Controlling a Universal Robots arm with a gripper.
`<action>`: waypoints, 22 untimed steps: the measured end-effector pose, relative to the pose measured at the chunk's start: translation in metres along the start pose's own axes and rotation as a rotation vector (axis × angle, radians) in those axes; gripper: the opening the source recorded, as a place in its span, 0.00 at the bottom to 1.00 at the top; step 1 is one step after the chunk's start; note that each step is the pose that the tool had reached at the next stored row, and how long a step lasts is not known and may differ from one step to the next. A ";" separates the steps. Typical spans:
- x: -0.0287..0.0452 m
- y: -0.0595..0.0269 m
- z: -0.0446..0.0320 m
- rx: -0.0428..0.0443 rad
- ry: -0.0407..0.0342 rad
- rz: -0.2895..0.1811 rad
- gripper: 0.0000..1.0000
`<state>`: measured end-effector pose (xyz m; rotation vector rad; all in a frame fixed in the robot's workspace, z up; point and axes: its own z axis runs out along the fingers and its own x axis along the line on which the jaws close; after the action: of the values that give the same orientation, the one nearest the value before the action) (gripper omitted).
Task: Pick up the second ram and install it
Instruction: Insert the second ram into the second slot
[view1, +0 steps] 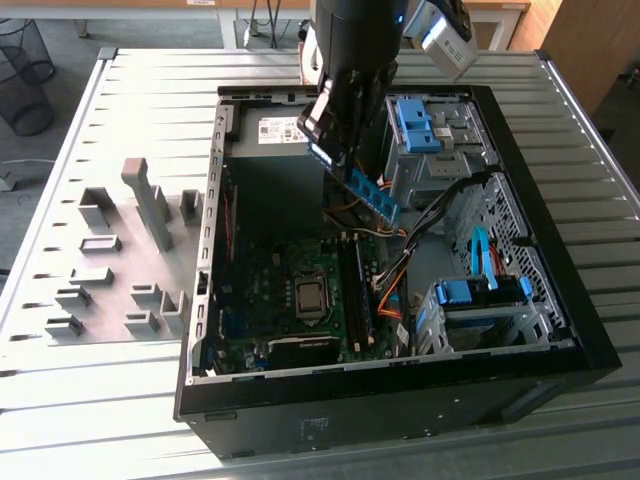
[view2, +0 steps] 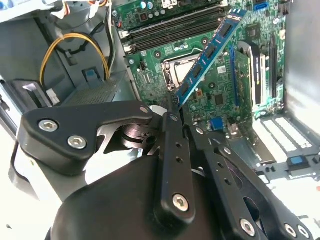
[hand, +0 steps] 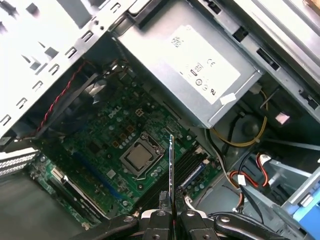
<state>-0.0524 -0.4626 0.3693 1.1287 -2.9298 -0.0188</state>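
The second ram (view1: 366, 191) is a thin blue board with dark chips, hanging tilted above the open computer case (view1: 203, 300). My gripper (view1: 328, 148) is shut on it between its two ends. In the second wrist view the ram (view2: 210, 50) slants out from my gripper (view2: 175, 114) over the green motherboard (view2: 220, 95). In the first wrist view the ram (hand: 171, 170) shows edge-on, clamped by my gripper (hand: 170, 216), above the long dark memory slots (hand: 189, 172) beside the processor socket (hand: 137, 157). The slots (view1: 352, 290) lie below the stick and apart from it.
A grey power supply (view1: 268, 130) fills the case's far end. Blue-clipped drive bays (view1: 422, 125) (view1: 478, 295) and orange and black cables (view1: 392, 292) crowd the exterior view's right. A grey fixture plate (view1: 120, 260) with upright blocks lies on the slatted table at the exterior view's left.
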 end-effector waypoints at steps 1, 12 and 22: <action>0.0000 0.0000 0.0001 0.0001 -0.0001 0.017 0.14; 0.0000 0.0000 0.0001 0.0003 -0.0004 0.049 0.14; 0.0000 0.0000 0.0003 0.0005 -0.0008 0.091 0.14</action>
<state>-0.0524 -0.4626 0.3690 0.9950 -2.9783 -0.0183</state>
